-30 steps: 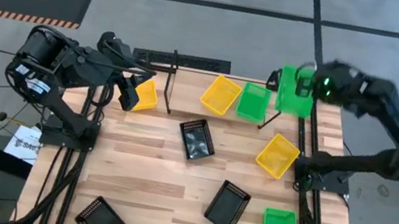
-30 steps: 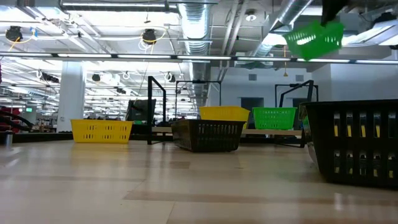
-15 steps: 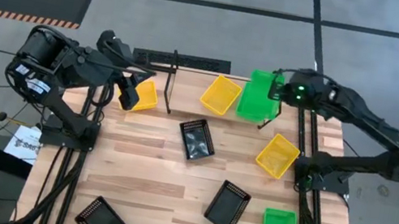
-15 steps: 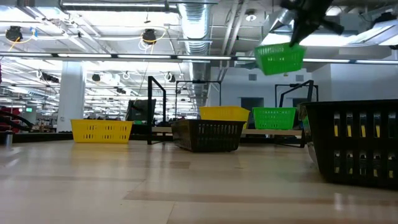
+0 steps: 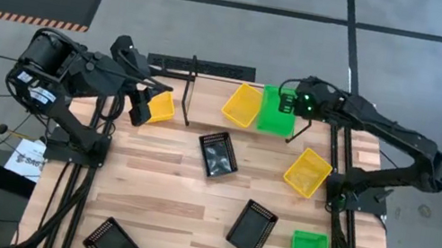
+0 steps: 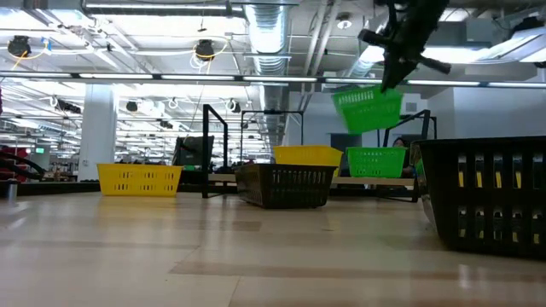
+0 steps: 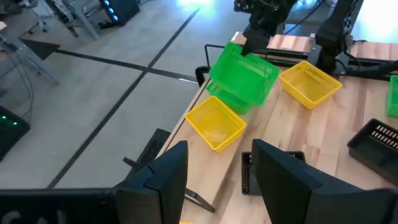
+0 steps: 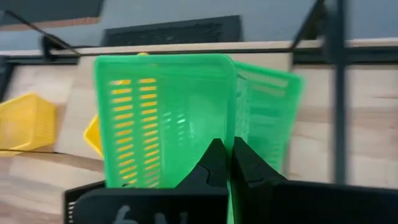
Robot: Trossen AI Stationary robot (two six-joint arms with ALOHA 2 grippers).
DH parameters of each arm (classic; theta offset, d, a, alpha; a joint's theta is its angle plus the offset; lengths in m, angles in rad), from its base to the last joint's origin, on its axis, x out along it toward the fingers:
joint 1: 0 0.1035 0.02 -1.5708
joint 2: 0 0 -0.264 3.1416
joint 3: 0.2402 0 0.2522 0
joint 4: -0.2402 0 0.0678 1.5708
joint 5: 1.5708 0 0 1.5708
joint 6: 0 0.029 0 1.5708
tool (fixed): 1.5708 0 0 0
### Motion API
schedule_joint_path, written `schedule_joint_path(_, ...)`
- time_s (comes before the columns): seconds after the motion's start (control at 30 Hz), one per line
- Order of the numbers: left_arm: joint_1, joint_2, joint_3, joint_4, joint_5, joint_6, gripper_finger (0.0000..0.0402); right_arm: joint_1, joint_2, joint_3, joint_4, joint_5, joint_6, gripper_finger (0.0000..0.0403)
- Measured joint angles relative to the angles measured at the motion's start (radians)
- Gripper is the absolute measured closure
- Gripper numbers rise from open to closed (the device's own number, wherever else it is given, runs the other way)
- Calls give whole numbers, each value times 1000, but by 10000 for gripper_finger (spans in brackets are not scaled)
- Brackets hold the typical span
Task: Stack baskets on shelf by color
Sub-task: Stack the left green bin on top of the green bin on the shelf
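The right gripper [image 8: 225, 163], fingers pinched shut on a green basket [image 6: 367, 109], has swung it in above the shelf's green basket [image 6: 375, 160] at twelve o'clock, ready to nest.

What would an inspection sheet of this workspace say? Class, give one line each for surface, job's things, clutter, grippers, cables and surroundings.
Surface: light wooden tabletop.
Job's things: shelf at the far edge carries a yellow basket and a green basket; a second green basket hangs tilted above it. Other yellow, black and green baskets lie scattered on the table.
Clutter: nothing seen.
Grippers: right gripper has its fingers shut on the second green basket's rim; left gripper open, waiting by the far-left corner.
Cables: some on the floor left of the table.
Surroundings: grey floor, striped mat, large hall behind.
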Motion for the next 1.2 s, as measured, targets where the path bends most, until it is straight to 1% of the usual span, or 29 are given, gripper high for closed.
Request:
schedule_joint_path(0.07, 0, 0, 0, 0, 0, 0, 235, -13, -36, -81, 88, -36, 3, 401)
schedule_joint_path(0.2, 0, 0, 0, 0, 1, 0, 235, -46, -120, -210, 186, -87, 29, 401)
schedule_joint_path(0.3, 0, 0, 0, 0, -1, -1, 235, -71, -165, -246, 211, -99, 29, 401)
schedule_joint_path(0.47, 0, 0, 0, 0, -5, -1, 235, -159, -175, -257, 209, -155, -10, 401)
schedule_joint_path(0.6, 0, 0, 0, 0, -4, -9, 235, -235, -148, -257, 220, -195, -51, 401)
schedule_joint_path(0.77, 0, 0, 0, 0, -4, -14, 235, -300, -90, -257, 324, -257, -100, 401)
schedule_joint_path(1.07, 0, 0, 0, 0, -4, -25, 235, -309, 74, -257, 330, -327, -135, 402)
schedule_joint_path(1.2, 0, 0, 0, 0, -4, -26, 235, -309, 102, -253, 341, -335, -144, 402)
